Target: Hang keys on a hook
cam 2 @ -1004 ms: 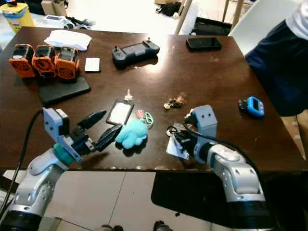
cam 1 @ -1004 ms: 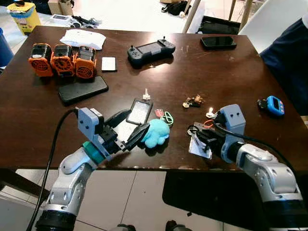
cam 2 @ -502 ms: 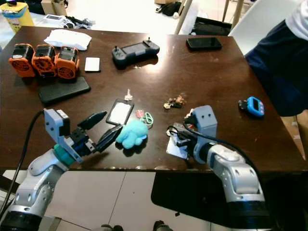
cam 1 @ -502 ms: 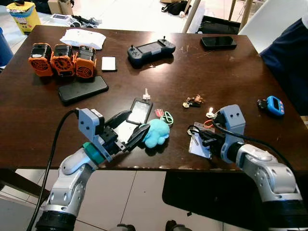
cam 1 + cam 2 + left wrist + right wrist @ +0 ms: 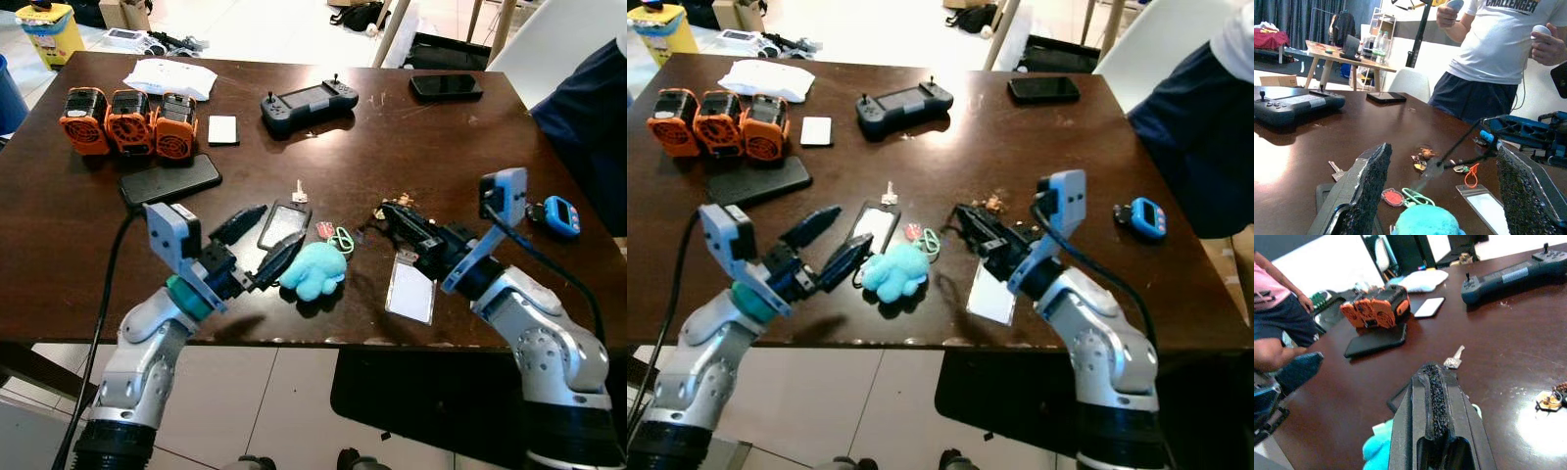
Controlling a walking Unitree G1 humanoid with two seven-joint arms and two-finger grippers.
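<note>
Turquoise plush toy (image 5: 312, 271) and badge card (image 5: 410, 291) (flat) crowd the table's (image 5: 470, 137) near edge.

keys (image 5: 400, 208) perhaps behind right pincer (image 5: 392, 215)

Right gripper (image 5: 392, 217) rose off table edge, swung up and forward, fingers pressed together, tips reaching toward small charm bunch (image 5: 1422, 156). White card holder (image 5: 411, 292), earlier under that gripper, lay uncovered flat on table (image 5: 441, 147). Left gripper (image 5: 257, 240) shifted slightly left and up, fingers spread, away from blue plush toy (image 5: 313, 271).
</note>
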